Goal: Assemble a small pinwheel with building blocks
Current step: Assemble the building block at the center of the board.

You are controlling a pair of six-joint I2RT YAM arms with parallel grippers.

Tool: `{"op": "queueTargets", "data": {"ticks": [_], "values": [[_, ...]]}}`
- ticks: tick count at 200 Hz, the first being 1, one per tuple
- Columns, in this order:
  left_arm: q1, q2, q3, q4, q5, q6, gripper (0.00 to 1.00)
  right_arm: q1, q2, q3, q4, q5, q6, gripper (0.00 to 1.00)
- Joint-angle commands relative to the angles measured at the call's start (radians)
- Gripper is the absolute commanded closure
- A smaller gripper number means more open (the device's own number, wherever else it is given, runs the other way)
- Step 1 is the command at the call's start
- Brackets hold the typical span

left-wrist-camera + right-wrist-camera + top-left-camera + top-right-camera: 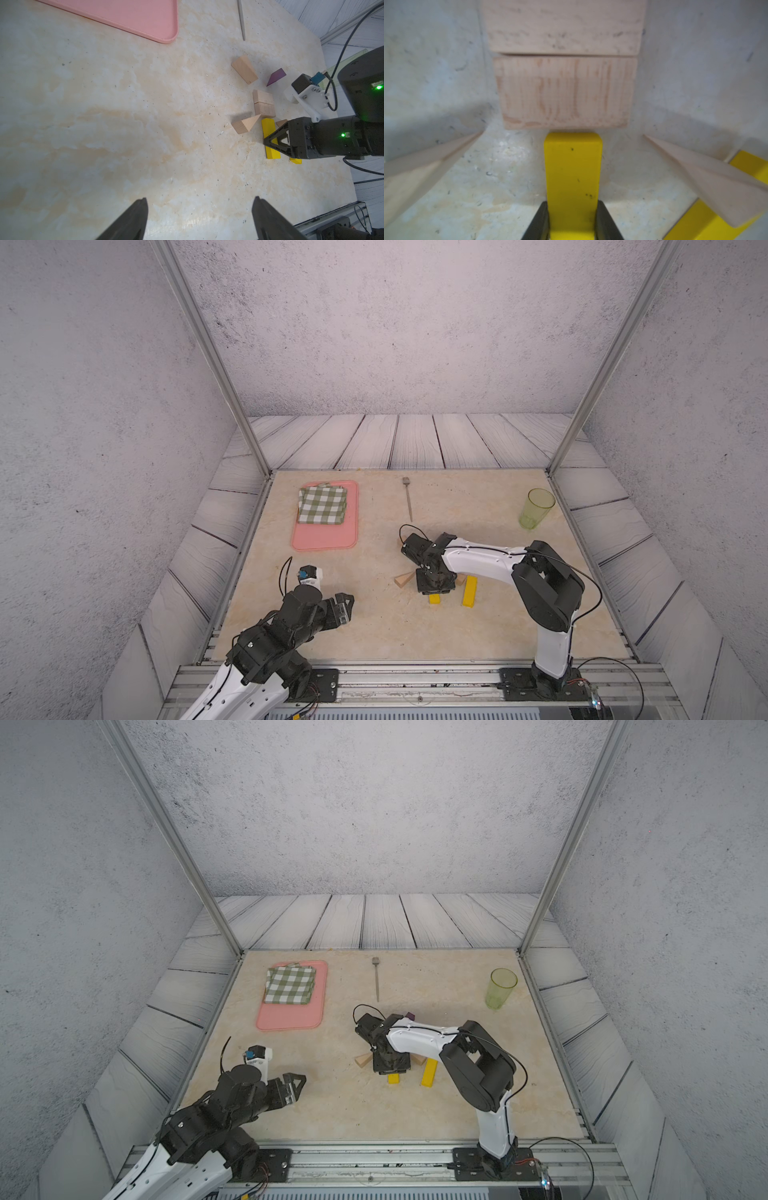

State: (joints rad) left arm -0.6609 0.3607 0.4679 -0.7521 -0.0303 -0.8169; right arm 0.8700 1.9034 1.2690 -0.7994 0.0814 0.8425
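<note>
At the table's (374, 635) front-left the left gripper (348, 608) hovers, jaws spread, holding nothing. Mid-table the right gripper (572, 209) pinches a yellow bar (573, 166) lying flat, its end against two pale-wood rectangles (564, 91), wood wedges (425, 166) flanking it on either side. A second yellow bar (470, 591) lies just to the right

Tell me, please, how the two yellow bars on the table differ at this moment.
The held yellow bar is clamped by the right gripper; the loose yellow bar lies free. The held yellow bar's end comes up to the pale-wood rectangle; the loose yellow bar lies aside, angled to it. Both are yellow and lie flat on the table.
</note>
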Motion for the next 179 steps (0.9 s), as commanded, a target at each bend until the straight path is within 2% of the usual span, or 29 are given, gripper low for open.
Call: {"op": "queueTargets", "data": {"ticks": [1, 179], "values": [[0.006, -0.007, -0.011, 0.007, -0.003, -0.004, 0.15, -0.004, 0.037, 0.010, -0.016, 0.009, 0.015, 0.67], [0.006, -0.006, -0.011, 0.005, -0.003, -0.007, 0.15, -0.016, 0.060, 0.024, 0.000, 0.000, 0.027, 0.65]]}}
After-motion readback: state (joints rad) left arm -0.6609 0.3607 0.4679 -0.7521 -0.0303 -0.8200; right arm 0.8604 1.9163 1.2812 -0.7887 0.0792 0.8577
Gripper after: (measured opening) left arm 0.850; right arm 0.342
